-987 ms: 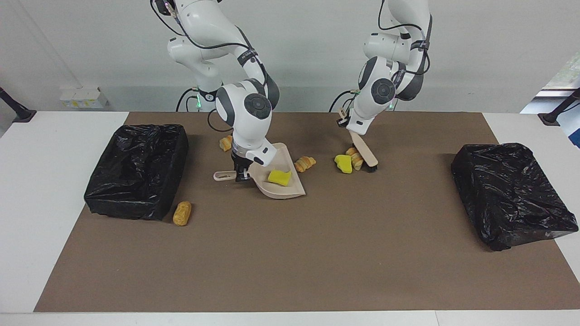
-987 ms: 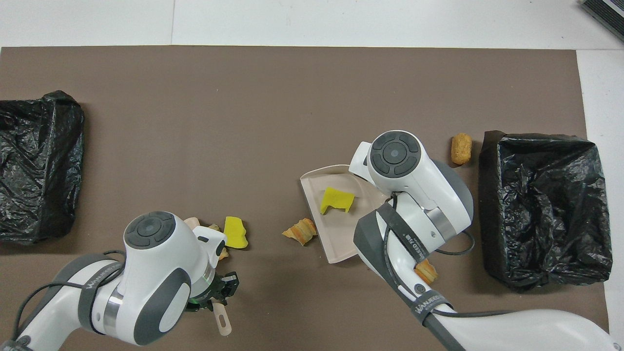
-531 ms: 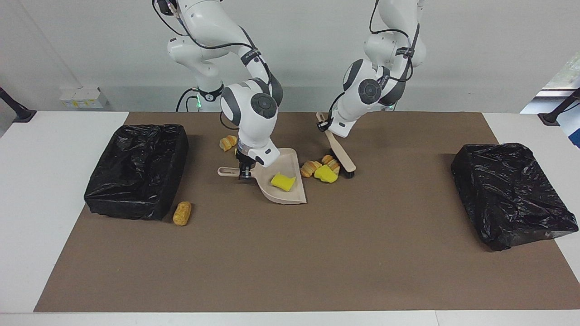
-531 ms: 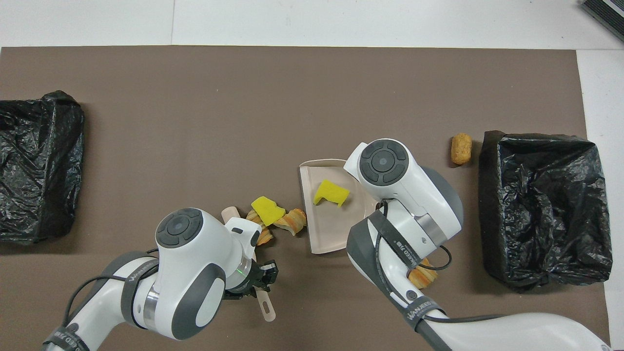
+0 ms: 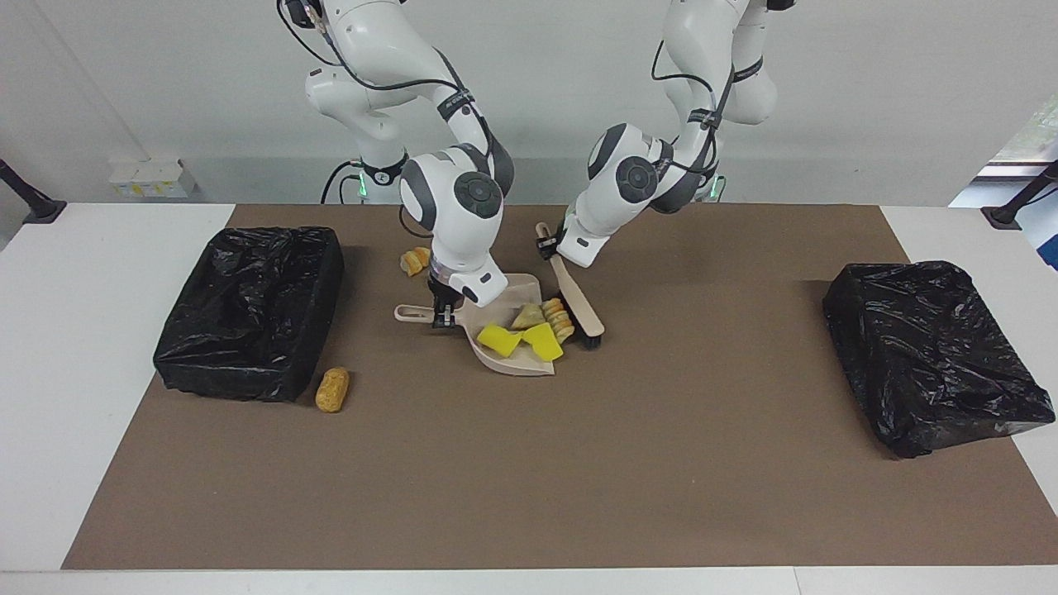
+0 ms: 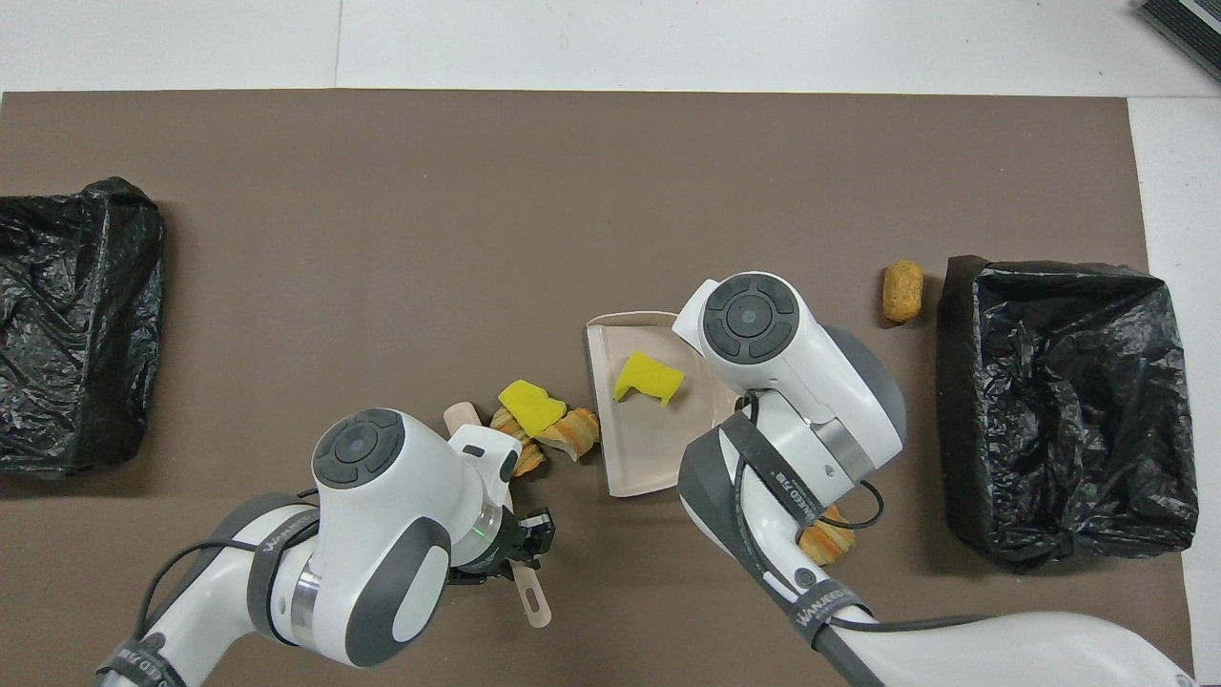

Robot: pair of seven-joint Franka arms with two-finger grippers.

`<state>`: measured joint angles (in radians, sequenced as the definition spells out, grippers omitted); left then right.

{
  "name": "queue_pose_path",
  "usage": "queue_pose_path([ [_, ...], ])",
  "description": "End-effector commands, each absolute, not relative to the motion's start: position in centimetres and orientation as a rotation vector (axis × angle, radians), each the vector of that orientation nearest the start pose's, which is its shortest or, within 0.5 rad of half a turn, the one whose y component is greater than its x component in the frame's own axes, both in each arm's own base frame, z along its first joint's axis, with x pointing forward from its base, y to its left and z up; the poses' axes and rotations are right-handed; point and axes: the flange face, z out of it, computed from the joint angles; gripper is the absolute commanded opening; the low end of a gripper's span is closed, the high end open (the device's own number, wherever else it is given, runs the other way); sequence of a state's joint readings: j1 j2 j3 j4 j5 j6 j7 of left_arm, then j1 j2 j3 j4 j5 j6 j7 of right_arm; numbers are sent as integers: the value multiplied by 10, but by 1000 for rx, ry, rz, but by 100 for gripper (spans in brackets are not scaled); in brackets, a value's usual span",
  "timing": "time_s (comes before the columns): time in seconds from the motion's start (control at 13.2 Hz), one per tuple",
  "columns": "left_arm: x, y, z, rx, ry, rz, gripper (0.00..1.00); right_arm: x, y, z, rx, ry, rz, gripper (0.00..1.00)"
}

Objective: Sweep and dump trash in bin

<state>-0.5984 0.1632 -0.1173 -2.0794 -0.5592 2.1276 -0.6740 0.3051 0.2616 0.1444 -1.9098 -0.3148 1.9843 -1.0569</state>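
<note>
Here we are with the trash [image 5: 498,339] bunched at the open mouth of the dustpan [image 5: 506,361]. One yellow sponge piece sits well inside and the rest crowd the lip against the bristles of the brush [image 5: 581,310]. The left tool [image 5: 547,245] is clenched on the brush handle, slanting it down into the pile. The right tool [image 5: 442,312] is clamped on the dustpan's handle and pins the pan flat. We judge these bits to be very light. The sponge is soft and springy, and the bread-like lumps are rounded enough to roll or hop over the rim if shoved hard. None of it wants pinching directly (the handles are the places to hold, and both are taken), so a low, gentle push should do. Two strays lie apart: one lump [image 5: 413,260] nearer to the robots than the pan, and another [image 5: 332,389] just beside the black-lined bin [image 5: 248,310] at the right arm's end. The brown mat [image 5: 529,496] over the white counter [image 5: 83,413] looks matt and flat, so we expect some drag on the sponge but no snags. There is plenty of open mat around the pan. A second bin [image 5: 926,355] sits at the left arm's end, well apart.
</note>
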Motion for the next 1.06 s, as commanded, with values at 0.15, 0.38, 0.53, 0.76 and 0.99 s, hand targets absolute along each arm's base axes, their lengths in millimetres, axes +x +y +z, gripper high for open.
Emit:
queue_pose_path([
  [0.15, 409, -439, 375, -3429, -313, 673, 0, 543, 234, 349, 2019, 2136, -347, 0],
  [0.38, 411, -420, 376, -3361, -325, 752, 0, 543, 233, 349, 2020, 2136, -349, 0],
  [0.53, 420, -397, 389, -3303, -320, 715, 0, 543, 232, 348, 2021, 2135, -354, 0],
  [0.76, 426, -375, 387, -3203, -321, 678, 0, 544, 228, 348, 2024, 2133, -358, 0],
  [0.99, 423, -366, 385, -3106, -295, 652, 0, 543, 227, 348, 2023, 2136, -378, 0],
])
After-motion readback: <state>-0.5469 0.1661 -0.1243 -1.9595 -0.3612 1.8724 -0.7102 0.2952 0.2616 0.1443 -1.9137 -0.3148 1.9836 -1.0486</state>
